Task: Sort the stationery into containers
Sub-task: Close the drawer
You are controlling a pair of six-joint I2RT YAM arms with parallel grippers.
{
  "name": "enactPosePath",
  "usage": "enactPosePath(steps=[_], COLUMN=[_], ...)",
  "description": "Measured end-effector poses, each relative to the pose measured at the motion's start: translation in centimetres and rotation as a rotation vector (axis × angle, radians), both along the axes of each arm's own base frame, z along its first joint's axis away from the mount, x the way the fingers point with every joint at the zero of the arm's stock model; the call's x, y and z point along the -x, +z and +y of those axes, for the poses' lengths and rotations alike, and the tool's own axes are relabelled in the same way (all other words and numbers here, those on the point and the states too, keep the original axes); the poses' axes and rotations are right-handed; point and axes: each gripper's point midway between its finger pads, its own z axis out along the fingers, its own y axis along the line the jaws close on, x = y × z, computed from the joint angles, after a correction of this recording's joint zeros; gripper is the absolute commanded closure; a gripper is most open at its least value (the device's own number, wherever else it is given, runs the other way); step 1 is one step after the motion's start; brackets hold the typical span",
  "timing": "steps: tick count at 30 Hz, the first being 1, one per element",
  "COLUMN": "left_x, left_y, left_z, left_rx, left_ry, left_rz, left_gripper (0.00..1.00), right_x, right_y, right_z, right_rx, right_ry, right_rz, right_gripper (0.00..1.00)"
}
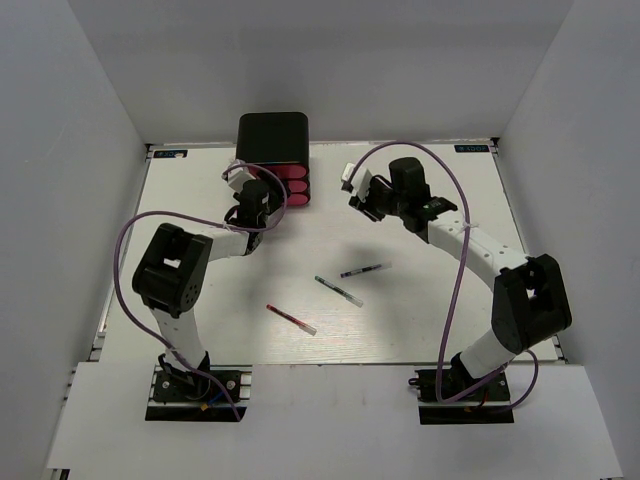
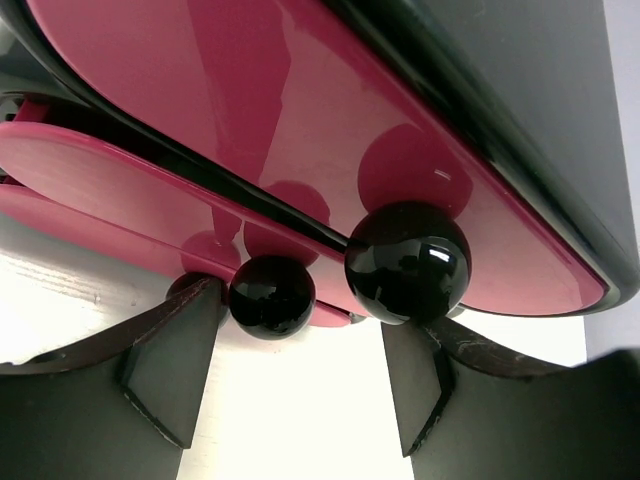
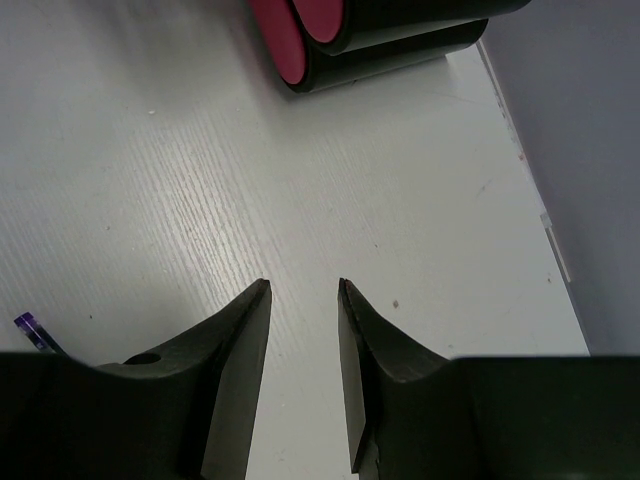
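The black cabinet (image 1: 272,138) stands at the back with its three pink-red drawers (image 1: 296,186) facing the table. In the left wrist view the drawer fronts (image 2: 300,120) fill the frame, with three black knobs (image 2: 272,295) showing. My left gripper (image 1: 268,192) is open right at the drawer fronts, and in its wrist view it (image 2: 303,338) has its fingertips either side of the knobs, gripping nothing. My right gripper (image 1: 357,203) is open and empty above bare table (image 3: 303,288). A thin red pen (image 1: 290,319) and two thin dark pens (image 1: 339,291) (image 1: 364,270) lie mid-table.
Grey walls close in the white table (image 1: 450,300) on the left, back and right. The cabinet's corner (image 3: 400,40) shows at the top of the right wrist view, and a purple pen end (image 3: 28,330) at its left edge.
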Motion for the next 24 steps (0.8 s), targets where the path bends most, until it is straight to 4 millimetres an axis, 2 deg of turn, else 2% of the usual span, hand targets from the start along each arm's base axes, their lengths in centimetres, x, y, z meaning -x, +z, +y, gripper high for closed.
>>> enactPosePath(steps=[6,12,15,18,21,24], left_x=[0.3,3.2,4.6,5.6,6.3,6.4], left_y=[-0.1,-1.9,-1.4,0.1,1.2,0.7], left_z=[-0.1,0.3,0.5,0.8,1.3,2.7], left_rx=[0.016,0.015,0.017,0.027,0.066,0.124], left_ry=[-0.012,-0.051,-0.074,-0.080,-0.064,-0.021], left_rz=[-0.020,0.018,0.013,-0.017,-0.037,-0.019], left_gripper=[0.25,0.27,0.25,0.23,0.17,0.15], right_x=[-0.1,0.4,0.6,0.7,0.8,1.2], right_y=[0.0,-0.7,-0.9,-1.0,-0.9,-1.1], right_z=[-0.2,-0.3,-0.2,-0.2,-0.3,-0.6], right_rx=[0.000,0.004,0.002,0.002,0.000,0.000], right_ry=[-0.004,0.002,0.009,0.011,0.011,0.009], right_rz=[0.000,0.016,0.022,0.025,0.022,0.026], right_gripper=[0.61,0.61,0.61,0.61,0.61,0.61])
